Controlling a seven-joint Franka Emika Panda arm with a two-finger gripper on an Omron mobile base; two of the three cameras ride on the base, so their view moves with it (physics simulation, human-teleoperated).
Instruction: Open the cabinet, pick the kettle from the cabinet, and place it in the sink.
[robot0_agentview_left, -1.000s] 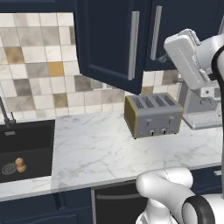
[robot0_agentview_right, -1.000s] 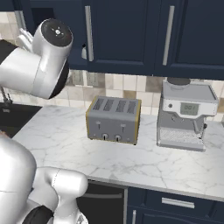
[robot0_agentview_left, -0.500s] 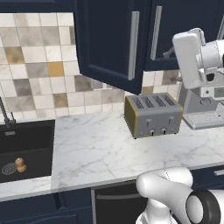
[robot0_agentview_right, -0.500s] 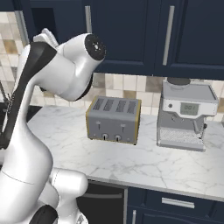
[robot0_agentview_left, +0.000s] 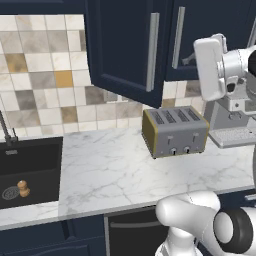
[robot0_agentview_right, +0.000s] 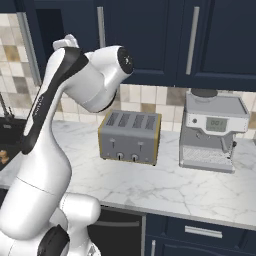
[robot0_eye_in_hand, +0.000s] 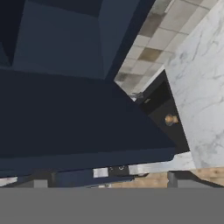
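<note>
Cabinet (robot0_agentview_left: 125, 50) door standing ajar over the bench (robot0_agentview_left: 115, 170). Tool (robot0_eye_in_hand: 111, 177) fingers apart, gripping nothing; swinging the door fully wide before reaching inside looks advisable.

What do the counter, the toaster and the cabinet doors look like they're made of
Counter: polished white marble, going by its grey veining. Toaster: brushed metal, silver-grey with a brassy side panel. Cabinet doors: flat matte navy, probably painted wood or laminate, with silver metal bar handles.

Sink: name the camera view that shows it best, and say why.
The left base view shows the sink best: black basin with the drain, a small brown object beside it, and the faucet base. The hand view shows it small and tilted; the right base view catches an edge behind the arm.
</note>
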